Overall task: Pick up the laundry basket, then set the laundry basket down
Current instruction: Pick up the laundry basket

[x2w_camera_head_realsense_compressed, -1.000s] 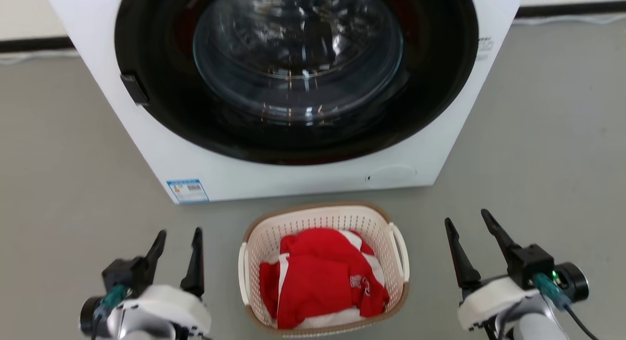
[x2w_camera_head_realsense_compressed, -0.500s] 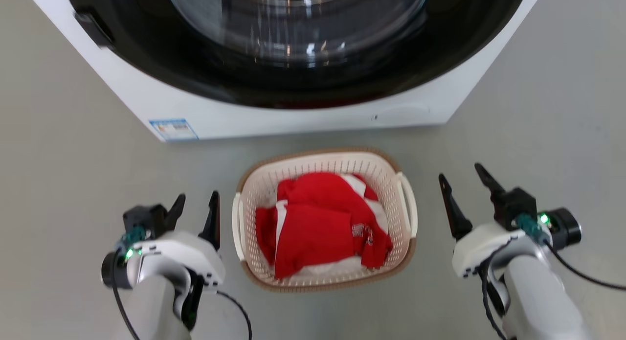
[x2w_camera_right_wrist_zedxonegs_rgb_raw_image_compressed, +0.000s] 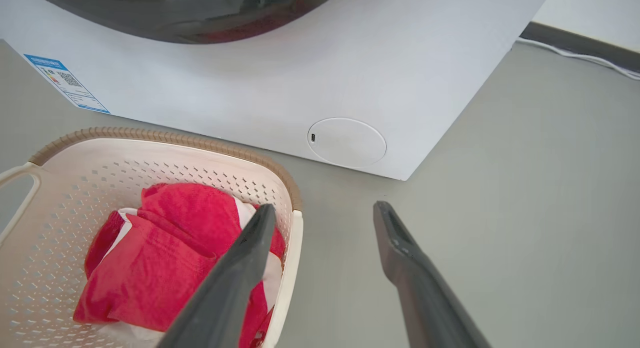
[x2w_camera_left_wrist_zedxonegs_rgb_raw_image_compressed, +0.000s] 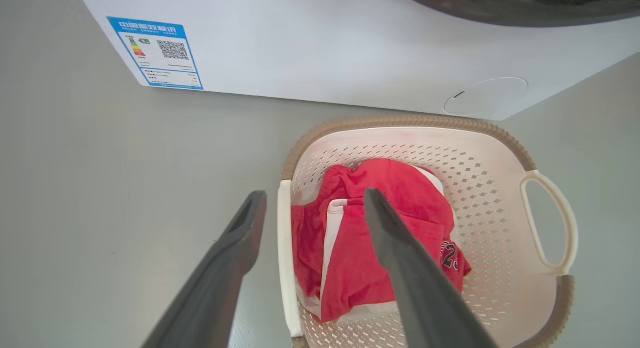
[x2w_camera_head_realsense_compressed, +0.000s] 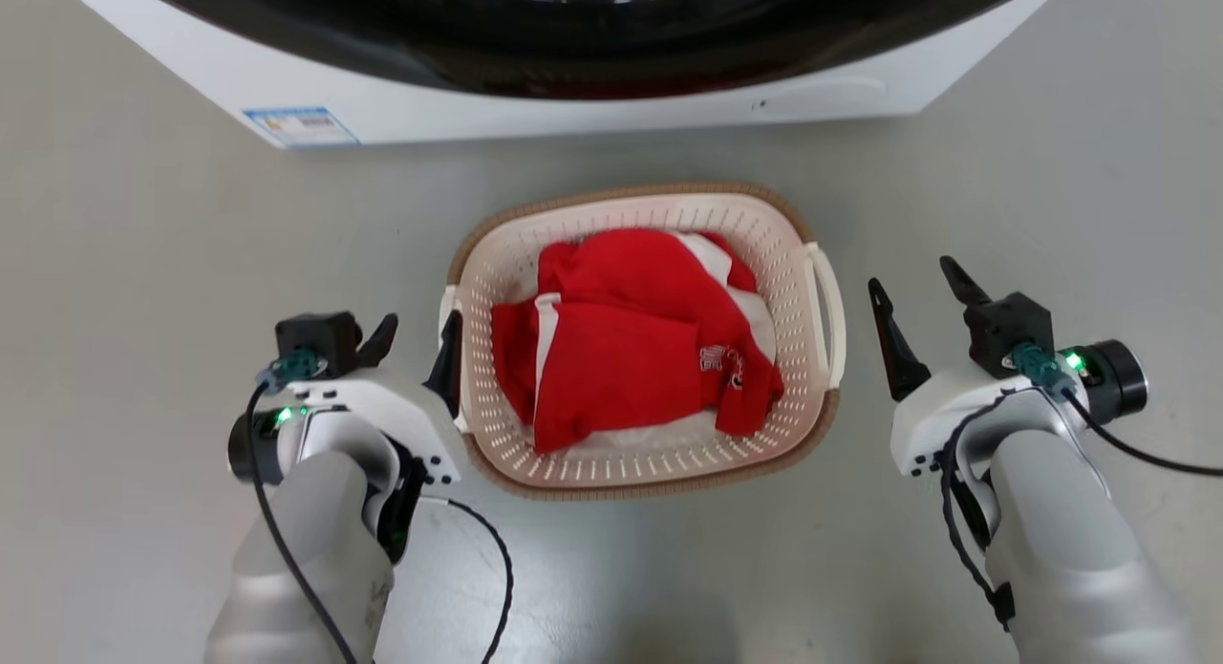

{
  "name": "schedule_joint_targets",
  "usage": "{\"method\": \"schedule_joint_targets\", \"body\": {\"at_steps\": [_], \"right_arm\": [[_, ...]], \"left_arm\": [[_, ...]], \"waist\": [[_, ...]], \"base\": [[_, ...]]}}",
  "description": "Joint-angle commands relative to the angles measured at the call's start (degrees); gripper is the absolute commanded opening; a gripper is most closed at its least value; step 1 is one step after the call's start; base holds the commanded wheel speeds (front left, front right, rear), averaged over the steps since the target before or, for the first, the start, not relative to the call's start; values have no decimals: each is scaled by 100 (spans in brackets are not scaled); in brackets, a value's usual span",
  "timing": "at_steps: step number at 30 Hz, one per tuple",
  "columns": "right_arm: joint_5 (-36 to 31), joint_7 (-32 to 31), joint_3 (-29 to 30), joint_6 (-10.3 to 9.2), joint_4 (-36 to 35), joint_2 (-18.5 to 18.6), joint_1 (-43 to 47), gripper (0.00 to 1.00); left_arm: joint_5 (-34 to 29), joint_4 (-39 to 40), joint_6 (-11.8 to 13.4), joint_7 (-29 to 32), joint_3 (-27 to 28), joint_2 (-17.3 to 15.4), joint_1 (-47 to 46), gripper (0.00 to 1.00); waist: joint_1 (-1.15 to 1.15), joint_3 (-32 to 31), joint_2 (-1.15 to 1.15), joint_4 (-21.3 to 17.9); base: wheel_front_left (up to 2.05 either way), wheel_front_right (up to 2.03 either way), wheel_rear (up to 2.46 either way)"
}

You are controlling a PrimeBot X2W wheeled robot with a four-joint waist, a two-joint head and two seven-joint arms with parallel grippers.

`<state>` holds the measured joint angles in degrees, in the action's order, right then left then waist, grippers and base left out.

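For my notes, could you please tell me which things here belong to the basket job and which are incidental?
Job: laundry basket; left gripper; right gripper.
Incidental: washing machine; energy label; red and white clothes in the basket; floor.

the small cream-white perforated plastic laundry basket (x2w_camera_head_realsense_compressed: 659,213) looks smooth and faintly satin, its brown rim (x2w_camera_left_wrist_zedxonegs_rgb_raw_image_compressed: 400,120) moulded with a ribbed, woven-look texture, its white side handle (x2w_camera_left_wrist_zedxonegs_rgb_raw_image_compressed: 284,258) plain and sleek. inside lies a crumpled red and white cloth garment (x2w_camera_head_realsense_compressed: 611,358), soft and matt, with a small print on it. the white washing machine casing (x2w_camera_right_wrist_zedxonegs_rgb_raw_image_compressed: 350,62) is smooth with a dull sheen; its black door ring (x2w_camera_head_realsense_compressed: 573,33) is glossy and mirrors light. a blue and white paper-like label (x2w_camera_left_wrist_zedxonegs_rgb_raw_image_compressed: 155,52) lies flat on the casing. the grey floor (x2w_camera_head_realsense_compressed: 143,263) is smooth and slightly shiny. the left claw (x2w_camera_head_realsense_compressed: 421,317) and right claw (x2w_camera_head_realsense_compressed: 909,272) have dark matt fingers (x2w_camera_left_wrist_zedxonegs_rgb_raw_image_compressed: 235,253) on glossy white plastic housings (x2w_camera_head_realsense_compressed: 382,406)
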<state>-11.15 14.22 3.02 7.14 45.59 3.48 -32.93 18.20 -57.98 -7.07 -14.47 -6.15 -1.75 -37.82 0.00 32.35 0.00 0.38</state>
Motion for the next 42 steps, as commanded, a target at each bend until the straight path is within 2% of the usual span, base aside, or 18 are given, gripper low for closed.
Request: {"method": "schedule_joint_targets", "body": {"at_steps": [1, 17, 30, 42], "right_arm": [[-58, 78, -101, 35, 93, -56, -78, 100], [269, 78, -379, 35, 1046, -59, -605, 100], [339, 78, -497, 35, 1122, -60, -834, 100], [410, 78, -528, 35, 1126, -60, -903, 100]], "left_arm": [[72, -39, -9, -52, 34, -113, -137, 100], [348, -478, 22, -52, -523, -113, -489, 100], [241, -663, 208, -52, -550, -141, -753, 100], [177, -612, 229, -52, -433, -204, -801, 100]], "waist": [[0, 213, 0, 2], [0, 709, 0, -41], [0, 1063, 0, -62], [0, 1291, 0, -56]], "base": [[0, 0, 0], [0, 0, 0], [0, 0, 0], [0, 0, 0]]}}
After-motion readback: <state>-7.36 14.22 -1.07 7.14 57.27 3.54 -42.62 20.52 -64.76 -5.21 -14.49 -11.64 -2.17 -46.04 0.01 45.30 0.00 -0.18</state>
